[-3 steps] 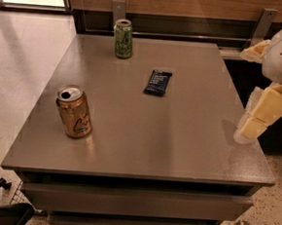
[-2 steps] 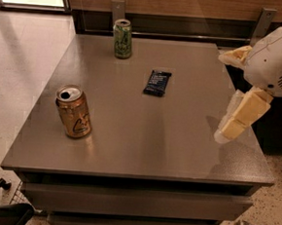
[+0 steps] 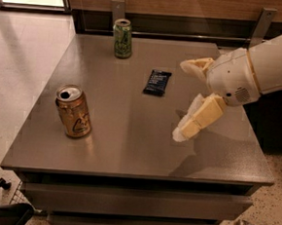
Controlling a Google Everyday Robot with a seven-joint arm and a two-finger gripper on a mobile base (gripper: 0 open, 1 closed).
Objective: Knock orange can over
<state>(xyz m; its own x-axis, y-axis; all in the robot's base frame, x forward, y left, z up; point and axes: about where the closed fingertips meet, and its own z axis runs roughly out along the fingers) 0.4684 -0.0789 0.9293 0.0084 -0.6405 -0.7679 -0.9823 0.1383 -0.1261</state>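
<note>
A shiny orange-gold metal drink can point(image 3: 73, 111) stands up straight on a big flat grey table point(image 3: 128, 152). It is on the left side of the table, close to the front edge. Its silver top faces up, and I can see the dark hole where you drink. There is a dark curly logo on its side. Nothing is touching it.

A fat white robot arm point(image 3: 261, 65) reaches in from the right. At its end is the gripper point(image 3: 179, 99), with two pale yellow fingers point(image 3: 201, 117). The jaws are wide apart and there is nothing between them. One finger sticks out higher up and points left. The other hangs lower, tilted down toward the table top. The gripper is over the right part of the table, well apart from the orange can. The lower finger does not touch the table.

A small dark flat snack packet point(image 3: 157, 82) lies near the middle of the table, just left of the gripper and between it and the far edge. A pale green drink can point(image 3: 122, 38) stands up straight at the back of the table, far from the orange one.

Behind the table is a brown wooden wall point(image 3: 188, 3). The floor point(image 3: 18, 65) on the left is pale and shiny.
</note>
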